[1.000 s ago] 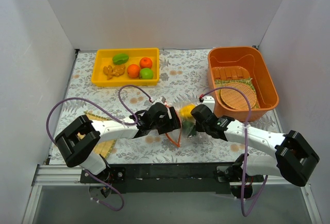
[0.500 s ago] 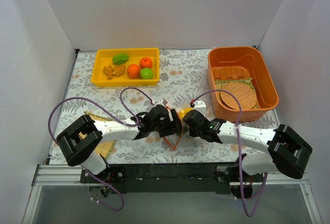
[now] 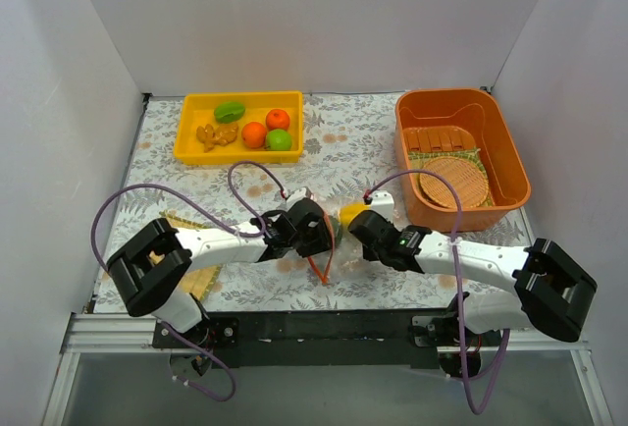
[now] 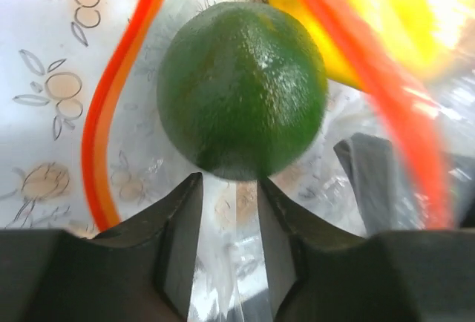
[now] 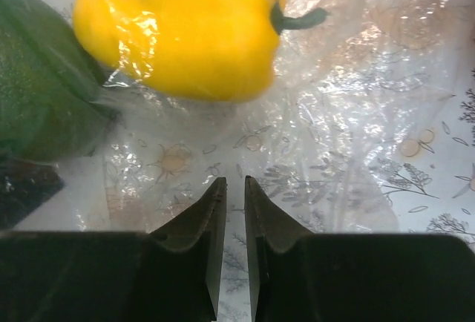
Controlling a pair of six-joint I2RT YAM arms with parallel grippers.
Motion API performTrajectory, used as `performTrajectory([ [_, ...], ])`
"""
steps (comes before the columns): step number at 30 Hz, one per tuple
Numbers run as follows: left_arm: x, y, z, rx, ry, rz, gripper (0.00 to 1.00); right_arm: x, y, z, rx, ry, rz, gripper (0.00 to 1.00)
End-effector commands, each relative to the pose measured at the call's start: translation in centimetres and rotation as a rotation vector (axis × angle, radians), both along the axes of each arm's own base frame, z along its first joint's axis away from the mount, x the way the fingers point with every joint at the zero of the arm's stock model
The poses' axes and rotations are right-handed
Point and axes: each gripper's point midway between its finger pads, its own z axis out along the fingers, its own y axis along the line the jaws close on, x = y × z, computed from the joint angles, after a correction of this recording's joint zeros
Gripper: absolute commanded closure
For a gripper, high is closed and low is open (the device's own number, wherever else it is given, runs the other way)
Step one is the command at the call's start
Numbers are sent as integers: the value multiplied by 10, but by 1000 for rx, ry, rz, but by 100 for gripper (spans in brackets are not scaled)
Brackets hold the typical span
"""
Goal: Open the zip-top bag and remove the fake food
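The clear zip-top bag (image 3: 339,239) lies on the patterned cloth between my two grippers, its orange-red zip strip (image 3: 320,267) curling toward the near edge. Inside it are a yellow pepper piece (image 3: 351,212) (image 5: 182,29) and a dark green ball (image 4: 241,88) (image 5: 41,99). My left gripper (image 3: 326,235) (image 4: 230,181) has crinkled bag film between its jaws, just below the green ball. My right gripper (image 3: 355,230) (image 5: 235,181) is nearly closed on the film below the yellow piece. Several food pieces lie in the yellow tray (image 3: 191,124): orange balls (image 3: 254,134), a bright green ball (image 3: 279,138), a green piece (image 3: 230,110) and a tan lumpy piece (image 3: 217,134).
An orange basket (image 3: 512,156) at the back right holds a patterned cloth and a round woven disc (image 3: 453,184). A straw mat (image 3: 196,281) lies under the left arm. Purple cables loop over both arms. White walls close in three sides.
Both grippers shifted a little to the left. The right gripper moved left and the zip strip swung a little leftward.
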Motion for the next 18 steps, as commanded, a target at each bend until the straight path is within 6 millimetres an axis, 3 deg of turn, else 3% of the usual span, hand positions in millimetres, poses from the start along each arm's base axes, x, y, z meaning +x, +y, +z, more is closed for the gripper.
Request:
performTrajectory([
  [1,1,9,36,-15,-66,5,67,13,-13,23,0,-67,-79,78],
  [6,-11,25,44,-16,-61,8,69,17,-22,28,-4,-77,-99,78],
  [9,-10,29,43,-8,-71,21,57,19,-15,33,25,-84,-77,78],
  [11,-6,25,44,-12,-79,23,50,18,-4,39,62,-75,-48,77],
  [15,13,9,52,-14,-114,43,46,16,18,60,124,-87,7,71],
  [18,23,6,45,13,-113,73,41,15,27,75,146,-92,33,62],
])
